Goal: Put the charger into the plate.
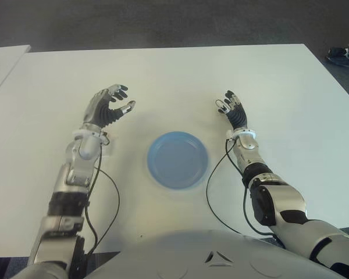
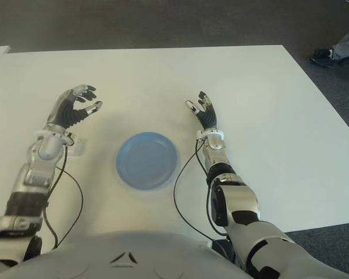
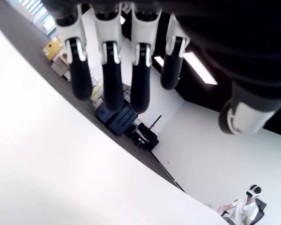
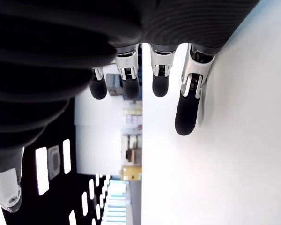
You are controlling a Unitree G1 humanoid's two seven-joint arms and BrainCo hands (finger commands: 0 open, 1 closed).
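The broad white table [image 1: 163, 75] carries very little. A round, shallow blue plastic plate [image 1: 178, 159] sits empty about midway between the left and right edges, closer to the near edge than the far one.

The robot's left hand [image 1: 107, 104] shows on the left-edge side of the plate, fingers spread and loosely arched, holding nothing. Its right hand [image 1: 231, 109] shows on the other side, also released and empty, and both wrist views bear that out.

The only candidate for the charger is a small pale block [image 1: 106, 150] on the table, just beside the left wrist and partly tucked under it, near the plate but apart from it. It is white on white, so I can't be sure of it. Its long axis seems to run roughly along the near edge, though which end is which I cannot tell.

The risk I'd judge from here: the block lies behind the palm rather than under the fingers, so a reach could miss it, or the forearm or its dangling black cable could nudge it off toward the edge.
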